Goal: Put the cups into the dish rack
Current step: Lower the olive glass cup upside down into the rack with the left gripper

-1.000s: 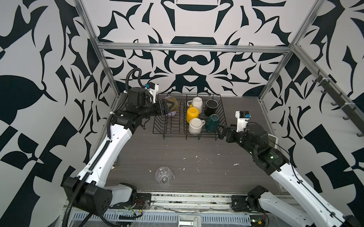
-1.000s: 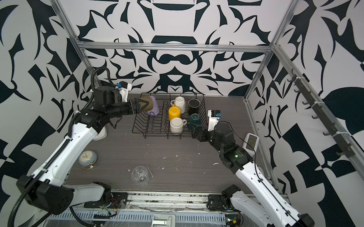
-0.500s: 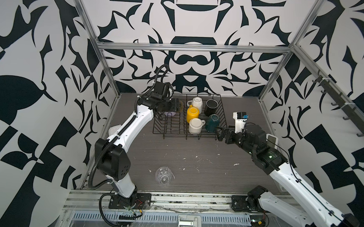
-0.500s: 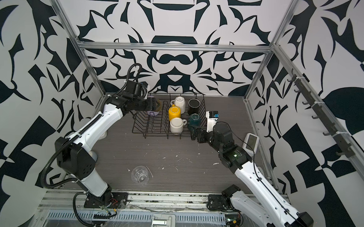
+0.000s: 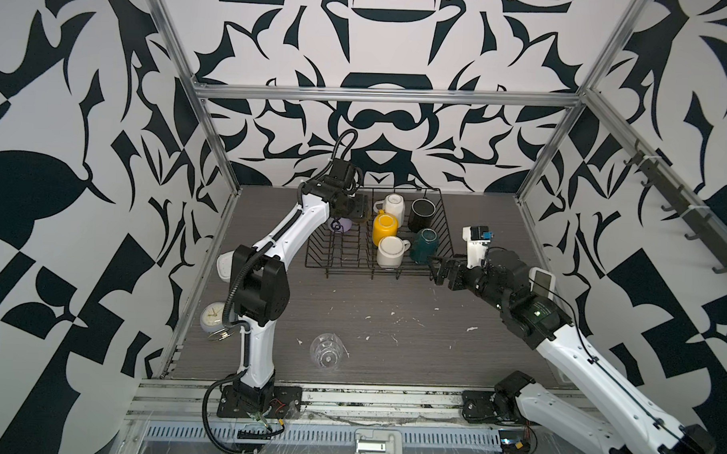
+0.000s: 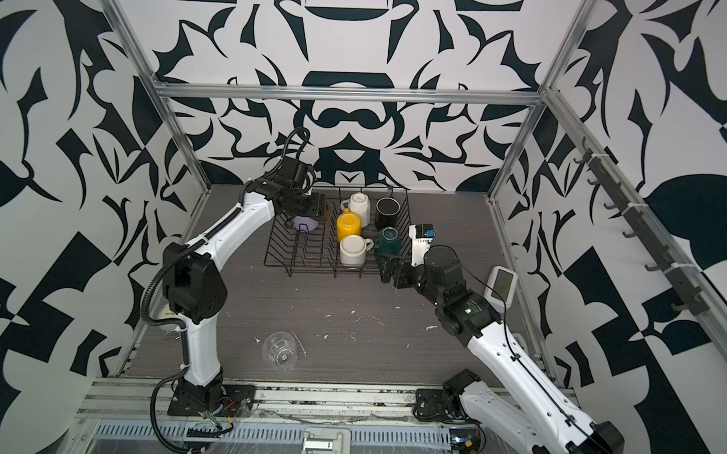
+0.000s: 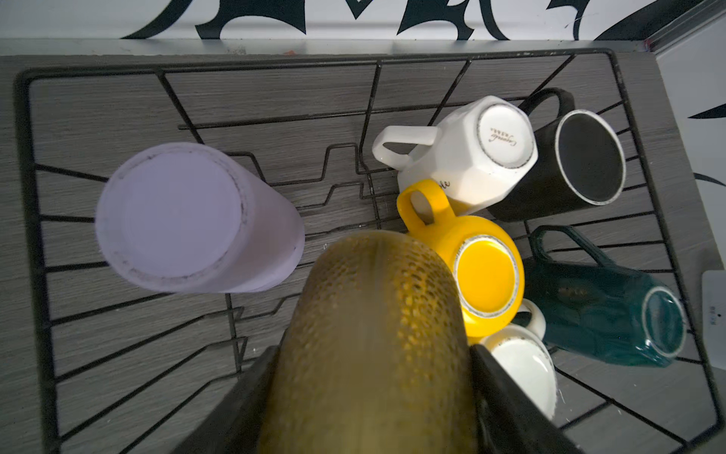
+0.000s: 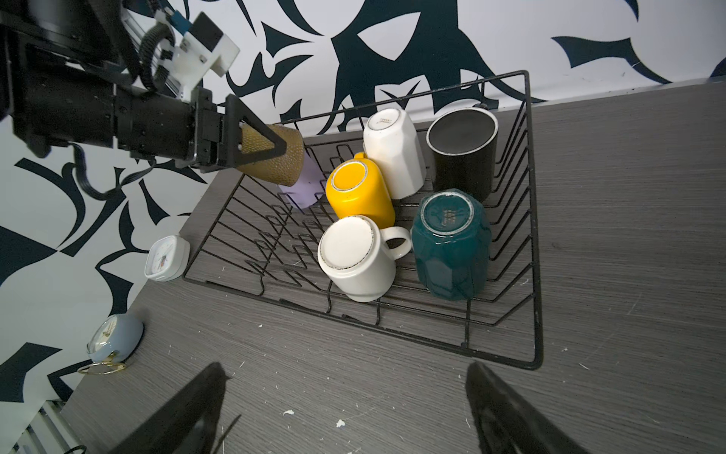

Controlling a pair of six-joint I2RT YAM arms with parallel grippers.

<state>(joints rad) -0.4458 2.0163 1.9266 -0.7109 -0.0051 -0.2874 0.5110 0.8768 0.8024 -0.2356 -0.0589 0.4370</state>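
Gripping the amber glass (image 7: 373, 334) across its body, the left gripper (image 5: 359, 209) holds it tilted above the far left part of the dish rack (image 5: 338, 248); its fingers (image 7: 506, 401) are partly open and press the glass on both sides; whether the glass touches the rack I cannot tell. Just beside it stands the lilac tumbler (image 7: 188, 220), bottom up. The rack's right half holds five more cups bottom up: the white mug (image 7: 471, 157) and black mug (image 7: 569, 165) at the far edge, the yellow mug (image 7: 471, 267) in the middle, the second white mug (image 8: 357, 259) and teal mug (image 7: 613, 310) near the front edge. The clear glass (image 5: 327, 351) sits near the worktop's front edge, well apart from the rack. The right gripper (image 8: 345, 367) hangs spread wide and empty by the rack's front right corner.
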